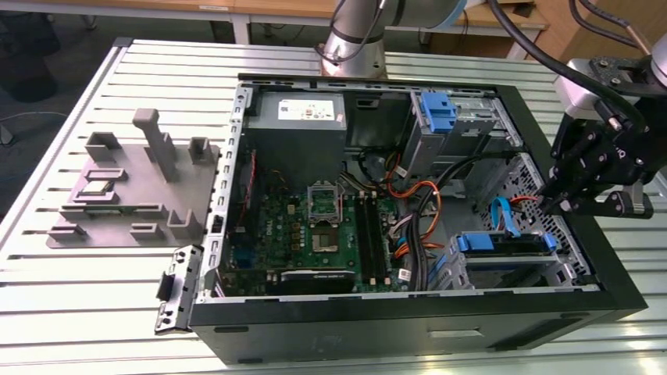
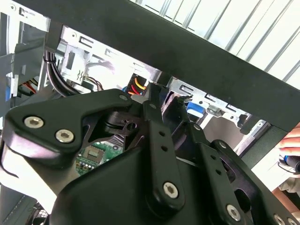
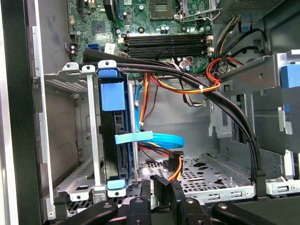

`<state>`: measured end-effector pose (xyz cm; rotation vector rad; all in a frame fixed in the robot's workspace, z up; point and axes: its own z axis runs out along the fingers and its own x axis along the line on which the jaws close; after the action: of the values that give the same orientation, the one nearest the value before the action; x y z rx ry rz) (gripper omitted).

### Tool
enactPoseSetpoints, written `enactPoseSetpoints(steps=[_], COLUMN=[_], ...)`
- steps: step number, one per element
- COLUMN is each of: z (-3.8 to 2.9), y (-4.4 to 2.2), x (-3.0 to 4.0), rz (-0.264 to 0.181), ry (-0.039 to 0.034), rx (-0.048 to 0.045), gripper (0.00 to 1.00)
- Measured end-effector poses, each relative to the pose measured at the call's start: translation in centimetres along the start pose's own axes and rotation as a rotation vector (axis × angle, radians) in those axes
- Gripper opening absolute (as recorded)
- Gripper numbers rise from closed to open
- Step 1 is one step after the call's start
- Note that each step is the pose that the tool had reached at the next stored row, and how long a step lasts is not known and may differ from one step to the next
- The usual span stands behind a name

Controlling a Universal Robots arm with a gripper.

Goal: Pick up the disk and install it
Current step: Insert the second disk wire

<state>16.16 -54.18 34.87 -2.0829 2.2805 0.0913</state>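
Observation:
The disk (image 1: 501, 244) sits in the metal drive cage (image 1: 542, 269) at the near right corner of the open computer case, its blue bracket facing up. In the first wrist view the disk (image 3: 114, 136) stands on edge between the cage rails, with a blue tab at each end. My gripper (image 1: 554, 206) hangs above the case's right wall, up and to the exterior view's right of the disk and apart from it. Its black fingers (image 3: 158, 186) are partly open with nothing between them. In the second wrist view the gripper (image 2: 166, 96) points into the case.
Orange, black and blue cables (image 3: 187, 84) cross the bay beside the cage. A second blue-bracketed bay (image 1: 438, 111) sits at the far right, next to the grey power supply (image 1: 300, 117). A grey fixture plate (image 1: 125, 187) lies on the slatted table. A person's hand (image 2: 291, 151) shows past the case.

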Motion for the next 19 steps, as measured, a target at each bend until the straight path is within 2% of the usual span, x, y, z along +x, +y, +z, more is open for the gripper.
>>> enactPoseSetpoints(steps=[3, 5, 15, 17, 19], z=[0.0, 0.0, 0.0, 0.0, -0.01], y=[0.0, 0.0, 0.02, 0.19, 0.55], x=[0.0, 0.0, 0.01, 0.04, 0.14], rz=[0.0, 0.0, 0.0, 0.0, -0.001], ry=[0.0001, 0.0002, 0.0004, 0.0, -0.0004], rx=[0.0, -0.0001, 0.0002, 0.0025, 0.009], gripper=[0.29, 0.17, 0.16, 0.16, 0.16])
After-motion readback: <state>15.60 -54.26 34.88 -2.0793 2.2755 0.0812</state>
